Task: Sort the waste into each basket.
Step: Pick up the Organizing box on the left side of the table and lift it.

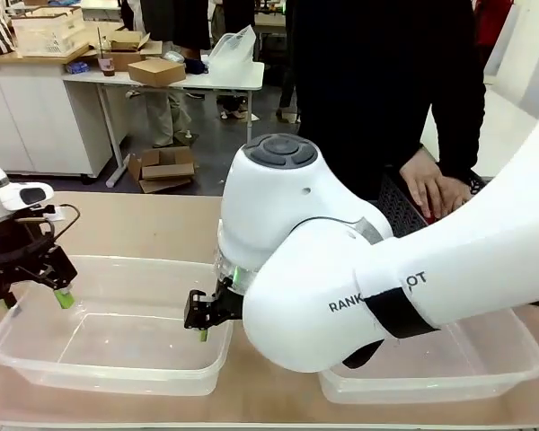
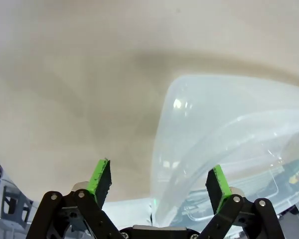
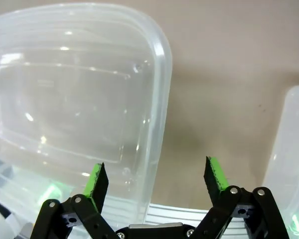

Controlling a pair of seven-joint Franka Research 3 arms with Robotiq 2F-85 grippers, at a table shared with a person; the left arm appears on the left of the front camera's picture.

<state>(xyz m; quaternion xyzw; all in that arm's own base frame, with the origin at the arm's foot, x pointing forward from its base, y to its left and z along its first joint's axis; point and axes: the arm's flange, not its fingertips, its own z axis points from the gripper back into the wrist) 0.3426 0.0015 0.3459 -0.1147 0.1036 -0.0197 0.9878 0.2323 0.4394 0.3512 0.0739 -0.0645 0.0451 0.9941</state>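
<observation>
My left gripper [image 1: 34,298] hangs wide open and empty over the 9 o'clock rim of the left clear tub [image 1: 117,382]; my right gripper [image 1: 202,325], equally spread and holding nothing, sits above that tub's 3 o'clock rim; bare table [image 3: 224,74] lies between it and the right clear tub [image 1: 431,388]; on my right arm I read only "RANK" and "OT"; the black basket [image 1: 397,205] sits at 2 o'clock, under a person's hand [image 1: 436,189].

white arms [image 1: 449,260], blk grippers [image 3: 155,172], grn pads [image 3: 215,174]
</observation>
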